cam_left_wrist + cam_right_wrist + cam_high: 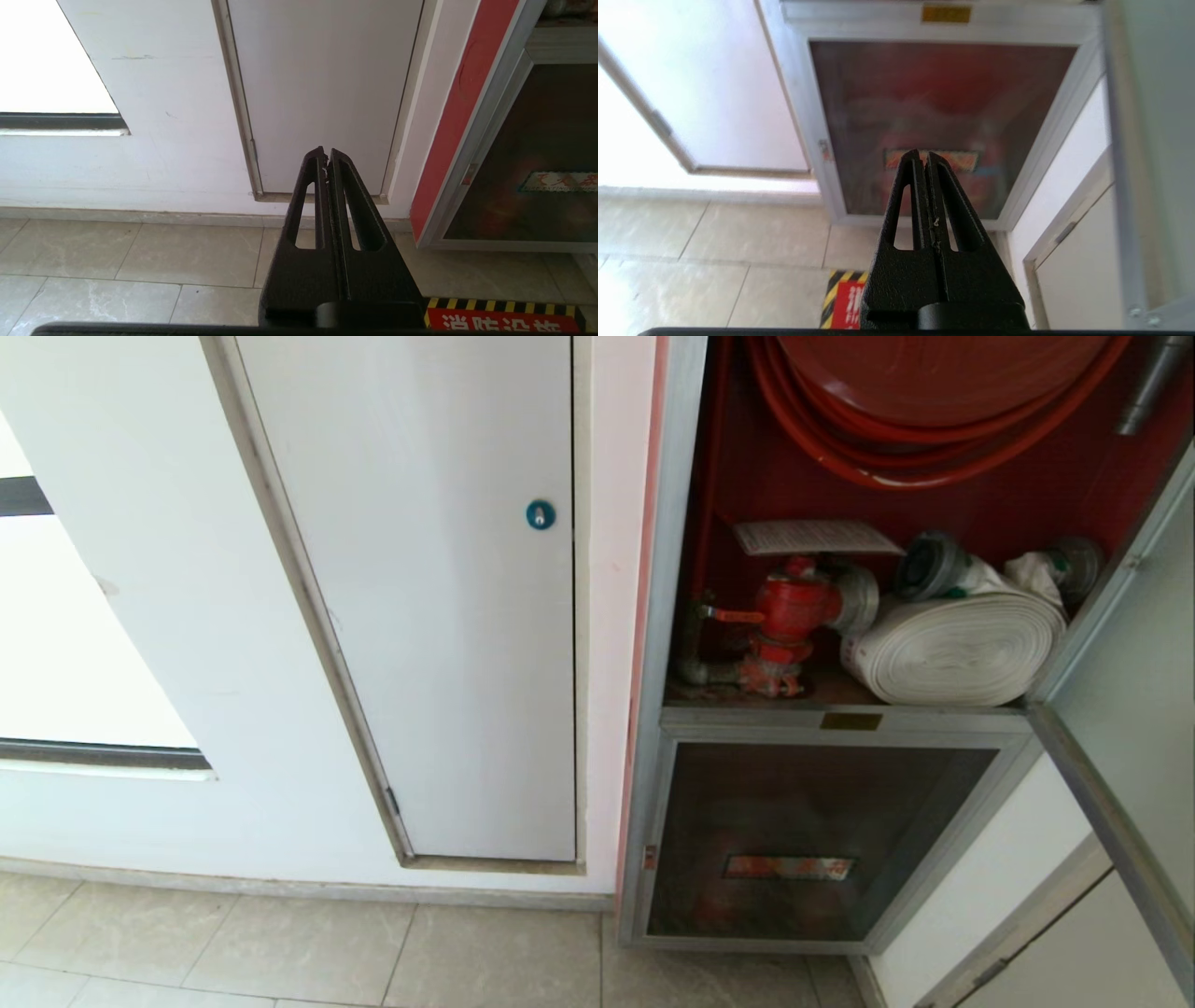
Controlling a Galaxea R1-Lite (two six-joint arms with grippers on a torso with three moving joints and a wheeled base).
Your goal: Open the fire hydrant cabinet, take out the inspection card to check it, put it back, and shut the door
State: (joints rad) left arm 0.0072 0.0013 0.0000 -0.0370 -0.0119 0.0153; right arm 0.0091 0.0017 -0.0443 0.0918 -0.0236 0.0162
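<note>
The fire hydrant cabinet (pixel 670 616) stands open at the right, its red interior showing a hose reel (pixel 934 401), a red valve (pixel 789 616) and a rolled white hose (pixel 952 649). The inspection card (pixel 814 537) lies flat on top of the valve. The door (pixel 1134 709) is swung out at the far right edge. Neither arm shows in the head view. My left gripper (pixel 326 154) is shut and empty, low, facing the white wall panel. My right gripper (pixel 923 156) is shut and empty, low, facing the cabinet's lower glass panel (pixel 943 126).
A white panel with a blue round lock (pixel 540 514) is set in the wall left of the cabinet. A small brass plate (pixel 850 721) sits on the frame. A red sign with a yellow-black border (pixel 843 298) lies on the tiled floor (pixel 280 952).
</note>
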